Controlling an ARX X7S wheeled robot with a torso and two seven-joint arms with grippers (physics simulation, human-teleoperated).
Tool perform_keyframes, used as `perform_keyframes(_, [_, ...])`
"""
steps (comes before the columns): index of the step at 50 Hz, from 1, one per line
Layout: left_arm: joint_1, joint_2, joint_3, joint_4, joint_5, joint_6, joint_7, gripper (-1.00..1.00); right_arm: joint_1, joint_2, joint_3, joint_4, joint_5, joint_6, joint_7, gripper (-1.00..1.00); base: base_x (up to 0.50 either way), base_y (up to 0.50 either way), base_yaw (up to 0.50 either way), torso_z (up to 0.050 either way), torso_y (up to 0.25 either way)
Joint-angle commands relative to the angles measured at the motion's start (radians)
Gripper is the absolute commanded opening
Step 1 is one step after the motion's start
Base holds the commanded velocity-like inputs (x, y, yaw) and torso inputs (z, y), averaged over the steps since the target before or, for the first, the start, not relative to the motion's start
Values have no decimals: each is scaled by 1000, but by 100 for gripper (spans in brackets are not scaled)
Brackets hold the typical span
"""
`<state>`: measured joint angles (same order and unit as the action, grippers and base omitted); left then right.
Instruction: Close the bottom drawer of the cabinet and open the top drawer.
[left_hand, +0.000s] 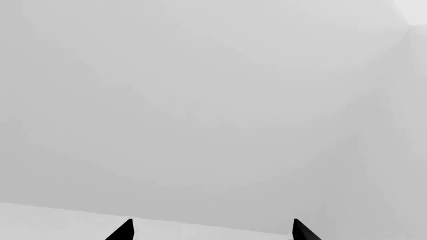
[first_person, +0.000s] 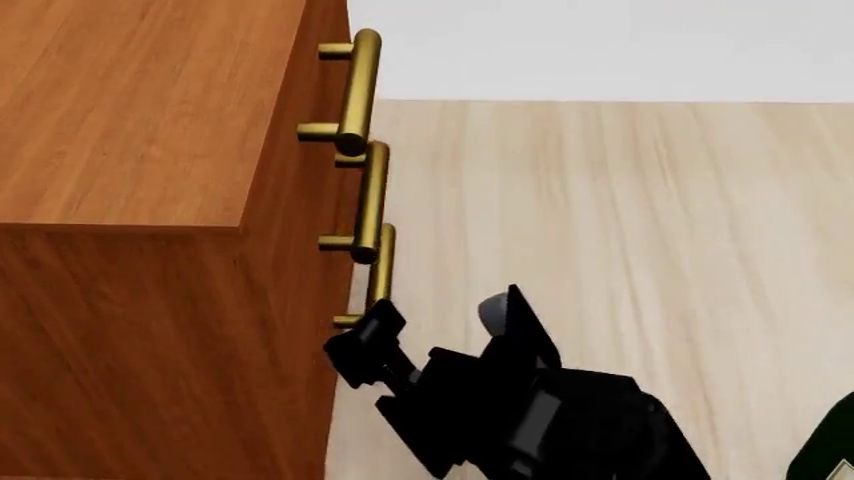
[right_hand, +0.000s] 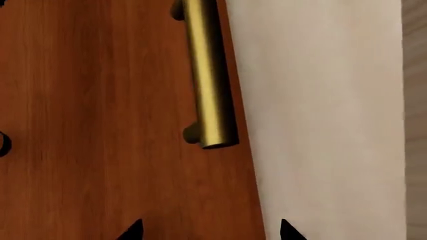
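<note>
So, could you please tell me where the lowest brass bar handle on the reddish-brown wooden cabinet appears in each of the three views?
Head view: the lowest brass bar handle is at centre-left, just above the right gripper.
Right wrist view: probably the same handle, top centre, though only one shows.
Left wrist view: not in it; only pale blank surfaces.
Shared landmark: the reddish-brown wood-grain cabinet front, in the head and right wrist views.
</note>
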<state>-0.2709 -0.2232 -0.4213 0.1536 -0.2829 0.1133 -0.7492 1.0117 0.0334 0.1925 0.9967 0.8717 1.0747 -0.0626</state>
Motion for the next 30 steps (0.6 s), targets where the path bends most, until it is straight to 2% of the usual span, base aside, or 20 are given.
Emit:
perform_keyframes(1, [2, -2, 1, 0, -5, 3, -3, 100, 107, -32, -166, 221, 45, -81, -122, 100, 0, 0, 7, 0, 0])
perform_keyframes(7, [3, -3, 3, 2, -4, 4, -6, 100, 112, -33, -486, 268, 327, -148, -118, 100, 0, 2, 11, 0, -2])
perform_keyframes(12, [2, -5, 5, -1, -5, 6, -6, 100, 126, -32, -595, 308, 417, -184, -139, 100, 6, 4, 16, 0, -2])
perform_keyframes(15, [2, -6, 7, 3, -3, 1, -9, 100, 128, -28, -607, 301, 425, -196, -134, 100, 7, 5, 17, 0, -3])
perform_keyframes(21, [3, -8, 10, 0, -3, 4, -8, 100, -51, 81, -490, -106, 555, -171, 154, 100, 5, 7, 15, 0, -3])
perform_keyframes(30, [3, -10, 12, 0, -4, 5, -12, 100, -245, 168, -383, -480, 675, -161, 387, 100, 0, 6, 3, 0, 0])
